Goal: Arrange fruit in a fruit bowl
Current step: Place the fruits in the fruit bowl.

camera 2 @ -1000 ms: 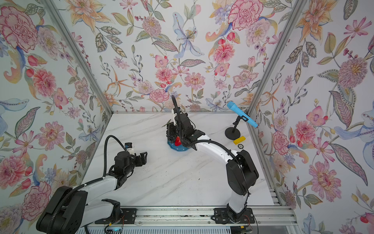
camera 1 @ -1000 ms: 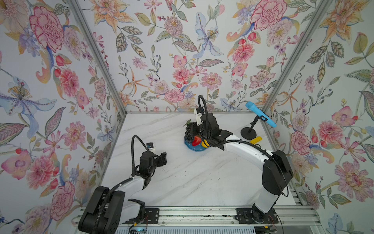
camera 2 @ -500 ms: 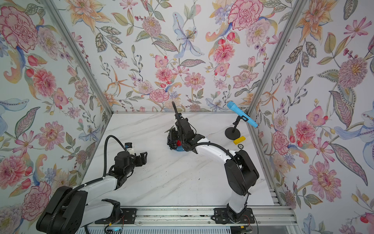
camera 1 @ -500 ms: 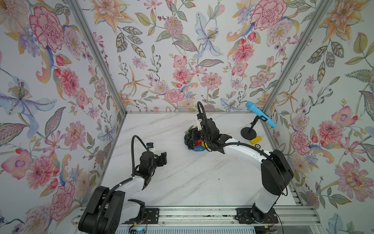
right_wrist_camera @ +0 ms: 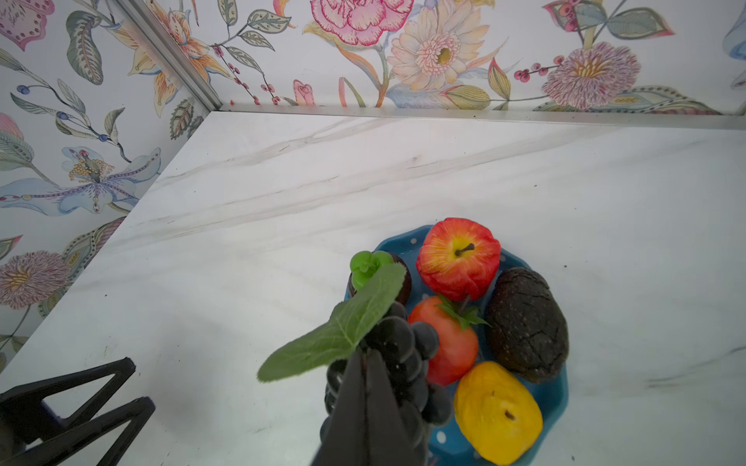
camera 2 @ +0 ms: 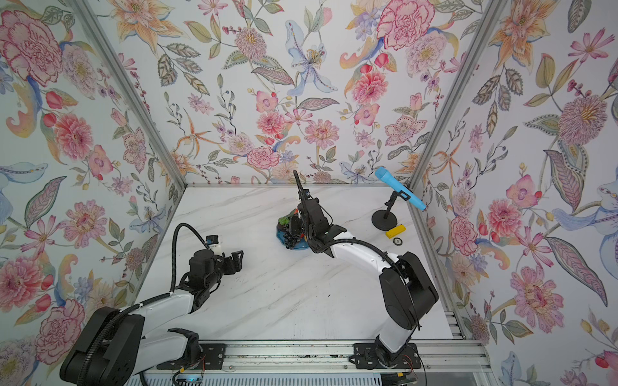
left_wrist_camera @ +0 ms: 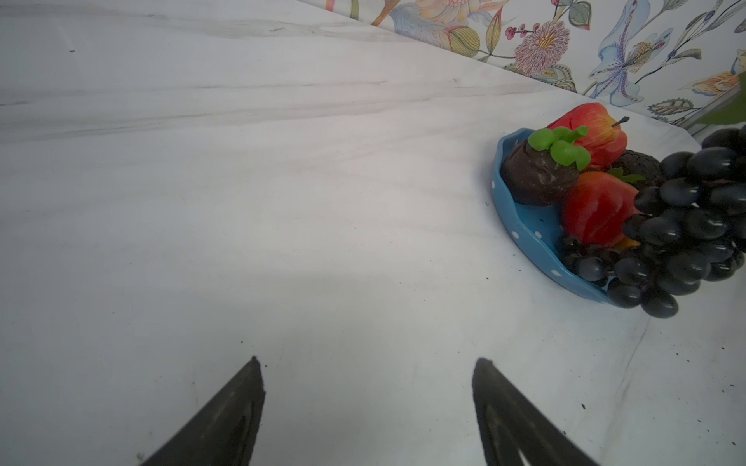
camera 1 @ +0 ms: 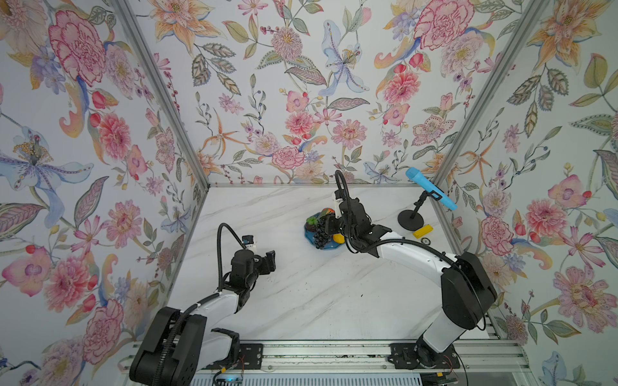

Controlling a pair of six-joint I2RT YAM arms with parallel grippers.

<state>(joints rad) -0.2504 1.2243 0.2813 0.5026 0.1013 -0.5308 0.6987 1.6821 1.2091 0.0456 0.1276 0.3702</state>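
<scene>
Both top views: bowl [camera 1: 330, 248] toward the back of the bench [camera 1: 301, 300], right hand [camera 1: 326, 223] over it, left hand [camera 1: 271, 261] well apart; left wrist view: left hand wide, empty; grapes [left_wrist_camera: 686, 226] drape over the bowl's rim; right wrist view: right hand pinched tight on the grapes' top, beside the tomato [right_wrist_camera: 448, 343].

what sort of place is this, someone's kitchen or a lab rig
Likely a staged robot-recording booth, not a home: floral wallpaper panels in a metal frame, a marble-look tabletop with a mounting rail, and a blue microphone on a stand.
</scene>
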